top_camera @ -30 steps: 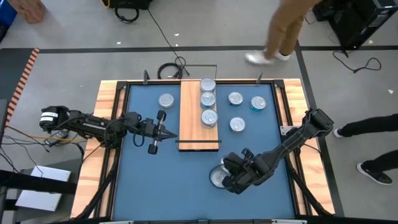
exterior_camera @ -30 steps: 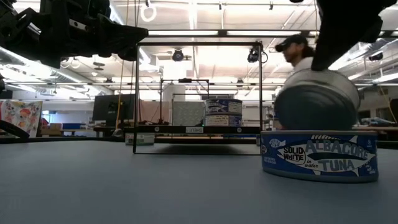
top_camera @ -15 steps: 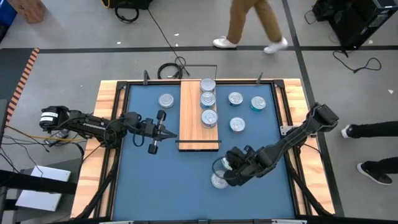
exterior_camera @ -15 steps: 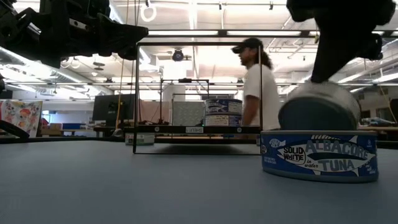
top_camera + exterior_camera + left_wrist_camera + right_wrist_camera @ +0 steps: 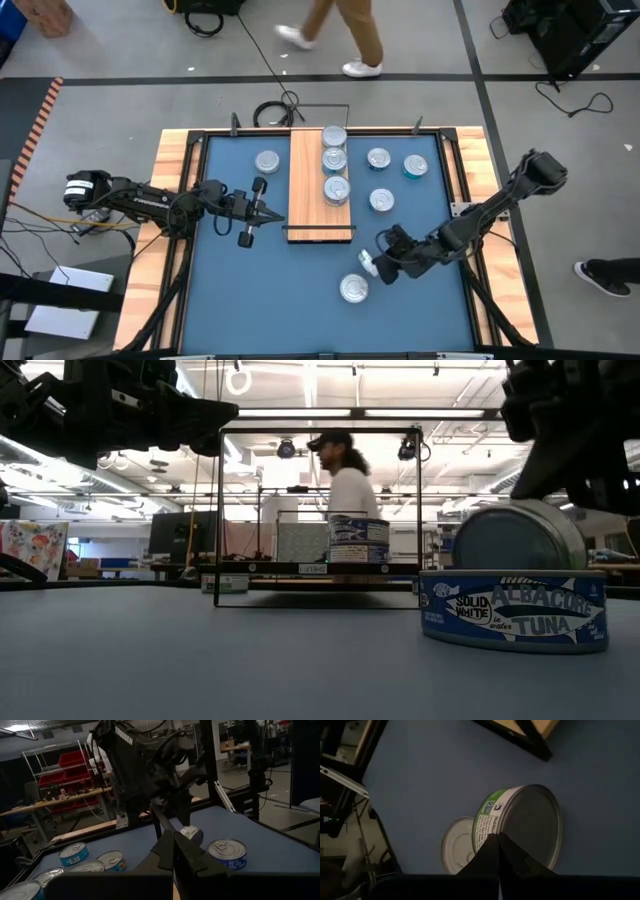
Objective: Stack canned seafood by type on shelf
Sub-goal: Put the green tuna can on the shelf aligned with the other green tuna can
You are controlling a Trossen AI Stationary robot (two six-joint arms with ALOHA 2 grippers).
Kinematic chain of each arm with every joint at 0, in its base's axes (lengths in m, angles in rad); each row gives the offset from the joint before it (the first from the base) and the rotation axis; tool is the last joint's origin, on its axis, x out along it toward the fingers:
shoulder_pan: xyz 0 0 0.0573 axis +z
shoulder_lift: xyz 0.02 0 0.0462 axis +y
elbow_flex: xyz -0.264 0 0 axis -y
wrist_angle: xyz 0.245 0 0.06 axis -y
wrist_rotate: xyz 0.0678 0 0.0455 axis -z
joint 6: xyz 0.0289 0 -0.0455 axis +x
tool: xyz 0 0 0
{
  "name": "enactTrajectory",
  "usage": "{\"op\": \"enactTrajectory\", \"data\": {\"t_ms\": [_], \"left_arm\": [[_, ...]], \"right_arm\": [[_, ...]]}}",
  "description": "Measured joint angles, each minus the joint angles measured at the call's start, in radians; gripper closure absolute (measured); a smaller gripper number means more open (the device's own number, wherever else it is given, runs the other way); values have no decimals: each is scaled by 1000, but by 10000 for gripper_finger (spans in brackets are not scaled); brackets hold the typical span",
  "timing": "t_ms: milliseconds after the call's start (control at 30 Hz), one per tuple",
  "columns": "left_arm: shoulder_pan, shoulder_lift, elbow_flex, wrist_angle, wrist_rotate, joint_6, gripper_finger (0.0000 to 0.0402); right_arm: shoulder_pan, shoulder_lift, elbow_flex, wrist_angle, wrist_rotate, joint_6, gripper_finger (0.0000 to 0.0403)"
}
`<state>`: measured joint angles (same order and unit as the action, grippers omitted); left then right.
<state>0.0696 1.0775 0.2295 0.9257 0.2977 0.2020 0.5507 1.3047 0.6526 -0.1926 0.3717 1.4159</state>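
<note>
Right wrist view is showing the right claw point(image 5: 498, 836) pinched shut, its tips gripping a tilted tin point(image 5: 530, 825) by its rim over the worktop point(image 5: 420, 780) short of the shelf point(image 5: 305, 190); rigid, slick and probably prone to rolling, it is best gripped across its sides.

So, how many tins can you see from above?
9 tins: three on the shelf, one left of it, three right, one near the front, one tilted at the right claw. Stacks may hide more.
</note>
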Motion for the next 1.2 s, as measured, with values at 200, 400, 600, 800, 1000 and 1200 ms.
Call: {"op": "enactTrajectory", "data": {"t_ms": [200,400,600,800,1000,1200], "left_arm": [[0,0,0,4,0,-4,398],[0,0,0,5,0,-4,398],[0,0,0,5,-1,-5,398],[0,0,0,4,-1,-5,398],[0,0,0,4,-1,-19,398],[0,0,0,4,-1,-19,398]], "right_arm": [[-1,-55,-57,-7,5,22,403],[-2,-64,-57,-80,-8,23,401],[-2,-62,-52,-105,-15,-4,373],[-12,-56,-21,-128,-30,-64,324],[-25,-54,11,-178,-17,-103,260],[-40,-55,56,-252,-11,-129,195]]}}
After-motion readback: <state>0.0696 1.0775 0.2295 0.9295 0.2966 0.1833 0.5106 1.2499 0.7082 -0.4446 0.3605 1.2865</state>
